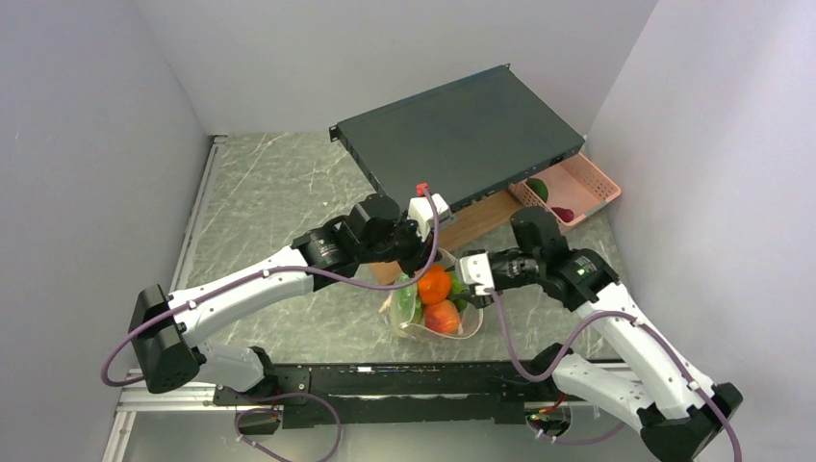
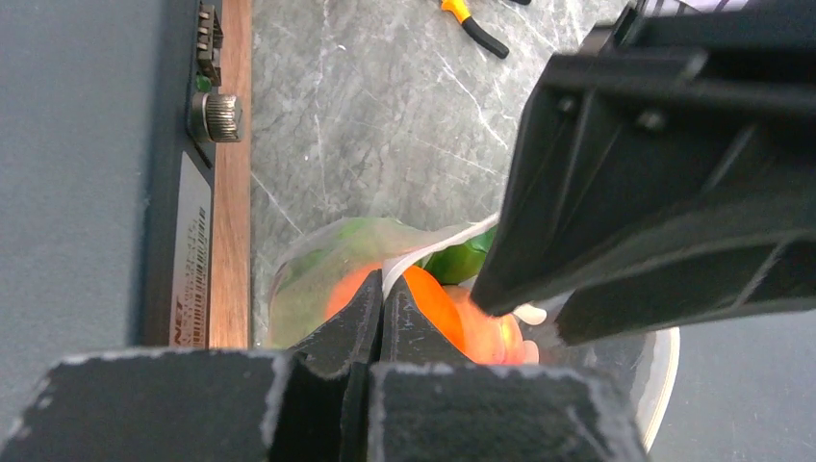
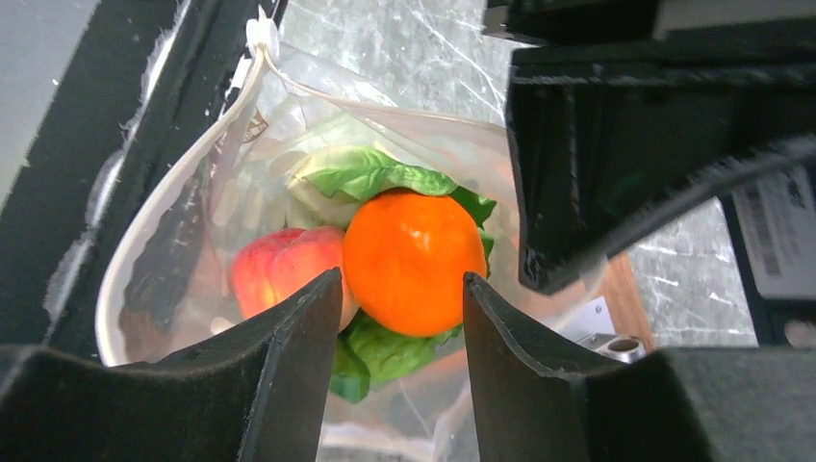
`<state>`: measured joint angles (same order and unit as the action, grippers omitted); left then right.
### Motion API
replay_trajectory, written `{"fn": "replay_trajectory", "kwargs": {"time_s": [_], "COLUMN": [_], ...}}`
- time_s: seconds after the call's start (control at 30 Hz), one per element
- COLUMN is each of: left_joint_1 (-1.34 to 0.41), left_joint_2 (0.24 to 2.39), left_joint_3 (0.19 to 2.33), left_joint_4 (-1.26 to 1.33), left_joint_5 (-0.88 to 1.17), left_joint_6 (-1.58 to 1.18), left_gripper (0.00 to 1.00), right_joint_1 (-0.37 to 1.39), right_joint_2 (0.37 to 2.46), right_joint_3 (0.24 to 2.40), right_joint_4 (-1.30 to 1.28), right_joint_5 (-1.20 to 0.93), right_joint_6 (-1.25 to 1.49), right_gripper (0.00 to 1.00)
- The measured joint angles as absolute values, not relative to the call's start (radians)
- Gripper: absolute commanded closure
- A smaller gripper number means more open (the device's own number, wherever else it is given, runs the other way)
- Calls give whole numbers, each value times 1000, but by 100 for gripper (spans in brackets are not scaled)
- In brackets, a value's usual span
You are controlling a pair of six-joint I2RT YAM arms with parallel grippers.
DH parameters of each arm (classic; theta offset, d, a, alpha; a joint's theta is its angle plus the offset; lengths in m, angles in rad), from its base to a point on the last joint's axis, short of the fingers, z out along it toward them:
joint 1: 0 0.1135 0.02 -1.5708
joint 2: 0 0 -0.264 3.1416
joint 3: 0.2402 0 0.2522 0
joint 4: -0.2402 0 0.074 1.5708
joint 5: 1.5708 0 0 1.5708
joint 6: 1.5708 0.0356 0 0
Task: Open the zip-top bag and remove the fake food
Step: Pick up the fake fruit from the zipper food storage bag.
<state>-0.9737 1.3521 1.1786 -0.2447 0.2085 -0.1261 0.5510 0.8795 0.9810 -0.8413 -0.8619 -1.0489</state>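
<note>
The clear zip-top bag point(image 1: 469, 327) stands open-mouthed on the table between the two arms. In it lie an orange toy fruit point(image 1: 434, 285), a red-yellow peach point(image 1: 443, 317) and green leafy pieces point(image 1: 405, 302). My left gripper point(image 2: 383, 287) is shut on the bag's upper edge, whose pale strip point(image 2: 438, 245) runs out from between its tips. My right gripper point(image 3: 402, 279) is open at the bag's mouth, its tips either side of the orange fruit point(image 3: 414, 255). The peach point(image 3: 274, 269) and lettuce point(image 3: 370, 173) lie beside it. I cannot tell whether the fingers touch the fruit.
A black rack unit point(image 1: 462, 130) rests tilted on a wooden block point(image 1: 476, 223) just behind the bag. A pink lattice basket point(image 1: 589, 181) with a green and a red piece stands at the back right. Yellow-and-black-handled pliers point(image 2: 469, 21) lie on the marble table. Walls close in on both sides.
</note>
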Motion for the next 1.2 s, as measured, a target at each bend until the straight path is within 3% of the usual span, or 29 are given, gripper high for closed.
{"fn": "replay_trajectory", "kwargs": {"time_s": [0.17, 0.4, 0.63, 1.2], "left_joint_1": [-974, -970, -969, -963], "left_joint_2": [1353, 1353, 1353, 1350], "left_joint_3": [1179, 1179, 1176, 1145], "left_joint_4": [-241, -237, -229, -170], "left_joint_5": [215, 229, 242, 265], "left_joint_6": [-137, -144, -152, -170], "left_gripper": [100, 100, 100, 100], "right_joint_1": [680, 771, 807, 878], "right_joint_2": [918, 941, 941, 940], "right_joint_3": [927, 872, 804, 693], "right_joint_4": [-743, -656, -579, -414], "right_joint_5": [-746, -596, -484, -340], "right_joint_6": [-1065, -1096, -1111, -1119], "right_gripper": [47, 31, 23, 13]}}
